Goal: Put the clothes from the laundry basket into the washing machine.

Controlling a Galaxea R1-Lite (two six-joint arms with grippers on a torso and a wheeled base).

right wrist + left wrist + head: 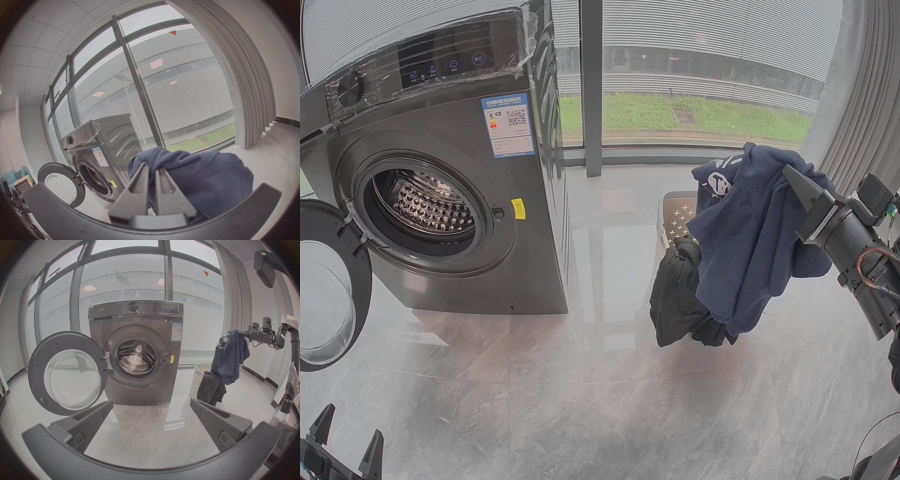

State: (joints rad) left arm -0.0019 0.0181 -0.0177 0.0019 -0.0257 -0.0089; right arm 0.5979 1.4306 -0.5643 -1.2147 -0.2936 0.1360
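**Head view:** The washing machine [456, 187] stands on the grey tiled floor [581, 387] with its round door [328, 281] swung wide. Its drum [425, 203] shows bare metal, with no cloth visible inside. Well apart from it, by the floor's window edge, the right hand [790, 172] pinches a navy sweatshirt [750, 250] and holds it hanging above the laundry basket [678, 212]. A black garment [675, 294] droops over the basket's near rim toward the floor. The left hand [350, 425] sits low at the floor's near edge, fingers spread, holding nothing. By the look of it the job is barely begun: one piece is in the air but not yet at the machine, the black one waits, and what else the basket holds cannot be told.

**Left wrist view:** Between that hand's spread fingers the open machine faces the camera. The basket and the hanging sweatshirt are off to its side, near a pale curtain [237, 287].

**Right wrist view:** Fingers are pressed together on a fold of navy cloth. Tall windows [175, 78] and a strip of grass [203, 140] lie beyond.
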